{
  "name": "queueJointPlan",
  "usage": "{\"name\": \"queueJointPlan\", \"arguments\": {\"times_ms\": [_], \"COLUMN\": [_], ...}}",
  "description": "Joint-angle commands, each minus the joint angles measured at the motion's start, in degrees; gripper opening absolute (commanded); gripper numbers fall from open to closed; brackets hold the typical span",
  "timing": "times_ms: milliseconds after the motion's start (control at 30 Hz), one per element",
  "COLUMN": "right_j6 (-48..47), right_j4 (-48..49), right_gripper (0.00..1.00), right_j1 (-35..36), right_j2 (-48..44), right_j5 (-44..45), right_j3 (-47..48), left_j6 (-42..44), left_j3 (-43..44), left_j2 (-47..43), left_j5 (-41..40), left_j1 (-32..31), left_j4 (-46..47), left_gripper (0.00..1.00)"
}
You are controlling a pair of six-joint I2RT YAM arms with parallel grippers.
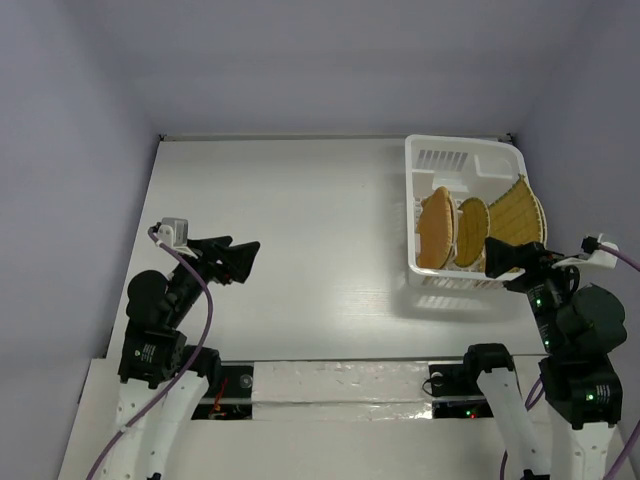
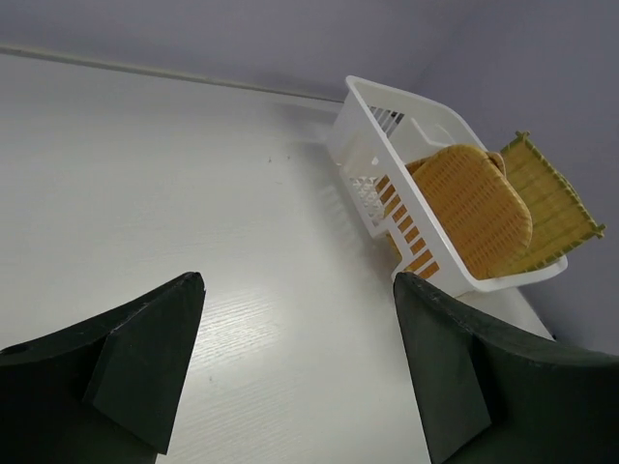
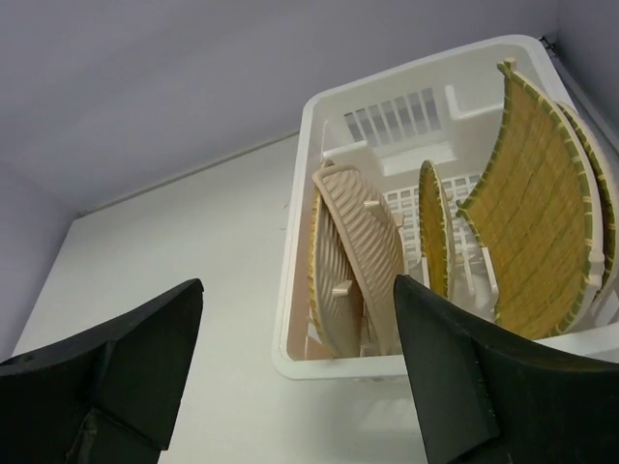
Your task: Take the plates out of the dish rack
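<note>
Top view: the white dish rack (image 1: 465, 145) sits at the far right of the worktop (image 1: 300, 230), with the plates (image 1: 437, 228) standing on edge inside it. The left pincer (image 1: 245, 258) hangs over the left side, well away from the rack, spread wide and empty. The right pincer (image 1: 500, 255) is at the rack's near edge, also wide open with nothing in it.

Left wrist: just worktop between the fingers (image 2: 155, 358), rack off to the upper right.

Right wrist: rack right ahead. There's a ribbed plate (image 3: 358, 261) on the left, a small round plate (image 3: 433, 227) in the middle and a fan-shaped plate (image 3: 537, 222) on the right.
</note>
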Motion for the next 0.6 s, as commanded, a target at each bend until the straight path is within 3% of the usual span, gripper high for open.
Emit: {"name": "queueJointPlan", "arguments": {"times_ms": [0,67,100,167,200,300,400,433,467,533,567], "right_j6": [-1.4,-1.9,-2.2,-2.8,-3.0,-4.1,-4.4,-4.7,-4.7,-4.6,-4.7], "right_j4": [0.1,0.3,0.4,0.0,-0.2,-1.7,-2.0,-2.0,-1.8,-0.9,-0.6], "right_gripper": [0.75,0.64,0.39,0.17,0.00,0.00,0.00,0.00,0.00,0.00,0.00], "right_j1": [-0.4,-0.4,-0.4,-0.4,-0.4,-0.4,-0.4,-0.4,-0.4,-0.4,-0.4], "right_j2": [0.9,0.9,1.1,2.0,2.4,4.3,5.9,6.6,8.3,10.1,11.0], "right_j5": [-4.2,-5.2,-5.5,-5.8,-5.6,-4.7,-2.4,-2.5,-3.2,-3.3,-3.5], "right_j3": [2.4,2.1,2.2,2.5,2.7,3.0,3.0,3.0,2.8,1.5,1.1], "left_j6": [2.5,3.5,3.6,3.8,3.6,2.9,3.0,3.1,3.1,3.0,2.8], "left_j3": [4.2,4.8,4.9,4.4,3.7,2.1,1.7,1.6,1.6,1.7,1.8], "left_j2": [0.2,0.2,0.2,0.3,0.3,0.2,0.6,1.1,1.3,2.0,2.1], "left_j5": [-2.3,-2.8,-2.8,-3.3,-3.6,-4.3,-4.3,-4.3,-5.1,-5.9,-6.4], "left_j1": [-1.2,-1.2,-1.2,-1.7,-1.7,-2.2,-2.2,-2.2,-2.2,-2.2,-2.2], "left_j4": [-0.4,-0.8,-0.8,-0.7,-0.5,0.1,0.3,0.5,0.3,-0.5,-0.6], "left_gripper": [0.76,0.75,0.74,0.70,0.68,0.66,0.44,0.24,0.16,0.00,0.00]}}
